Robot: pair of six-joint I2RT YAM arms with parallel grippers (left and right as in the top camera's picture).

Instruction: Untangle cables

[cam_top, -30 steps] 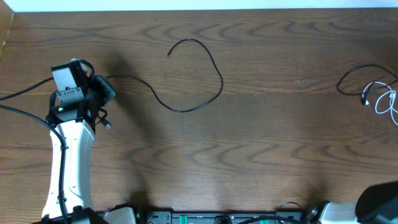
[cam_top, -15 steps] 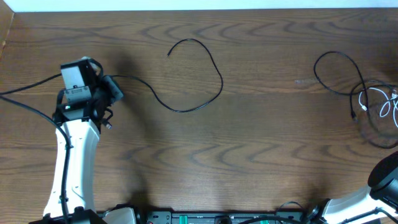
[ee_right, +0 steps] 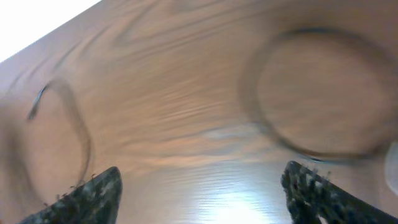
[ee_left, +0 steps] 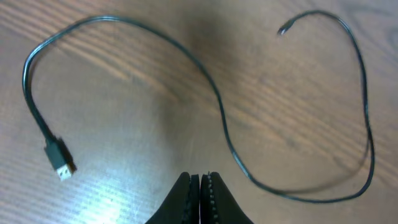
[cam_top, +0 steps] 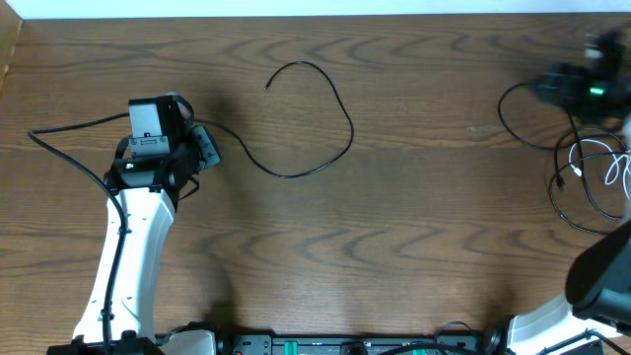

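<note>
One black cable (cam_top: 286, 176) lies by itself on the table (cam_top: 414, 256), left of centre in the overhead view. It leaves the left gripper (cam_top: 202, 145) heading right, sags to a low point, then hooks up and back on itself so its small free end points down-left near the top edge; overall its long axis runs left to right. From the left wrist view the same cable shows its other end, a flat plug (ee_left: 60, 168) at lower left pointing down-right, with the cord arching across the top and dropping just to the right of the fingers. Those fingers are pressed together with nothing visible between them. The remaining cables sit at the far right edge: black loops (cam_top: 501, 110) stacked roughly top to bottom, with a white cord (cam_top: 603, 143) curled among them, some of it running off the frame. The right gripper (ee_right: 202, 171) hovers blurred above them at upper right, its fingers spread wide and empty. Bare wood fills the whole middle and lower part of the table between the two groups, while the right-hand bunch is crowded against the border.
</note>
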